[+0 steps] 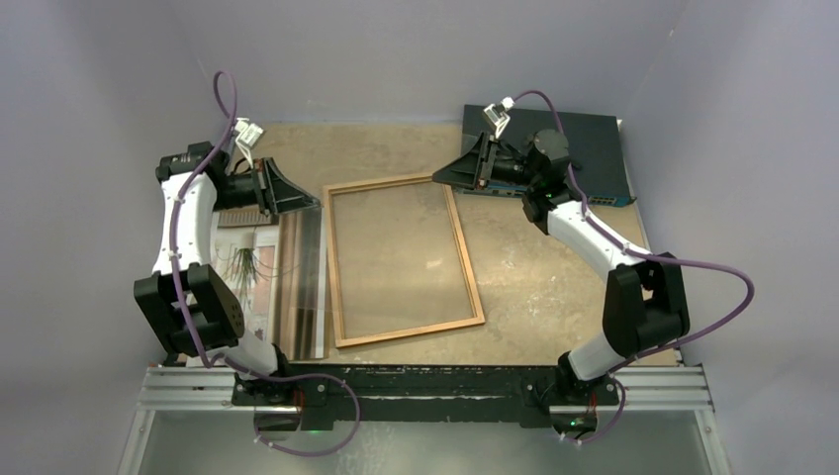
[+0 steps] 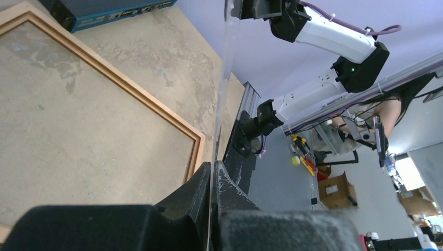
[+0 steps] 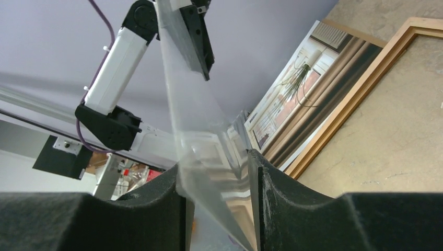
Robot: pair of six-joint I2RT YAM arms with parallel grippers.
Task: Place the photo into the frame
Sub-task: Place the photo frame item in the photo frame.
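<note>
Any lettering on the blue front edge of the flat dark electronics box [image 1: 594, 148] at the far right corner of the tabletop [image 1: 534, 287] is too small to read.

The left gripper [image 2: 211, 168] has its jaws pressed together on the edge of a thin, rigid clear sheet [image 3: 188, 99]. In the left wrist view the sheet shows edge-on as a bright line running away towards the right arm. The sheet is held up off the tabletop above the far end of the frame.

The right gripper [image 3: 214, 162] has its jaws partly apart. The other end of the clear sheet passes slantwise through the gap. Whether either pad touches the sheet, I cannot tell.

The large glossy photo [image 1: 297, 287], striped brown, beige and black with a white border, lies picture side up on the tabletop. It is on the left side and partly under the left arm. Its long edge is just beside the left rail of the thin orange-brown wooden frame [image 1: 334, 267]. The frame lies flat mid-tabletop, and the beige surface shows through its opening.
</note>
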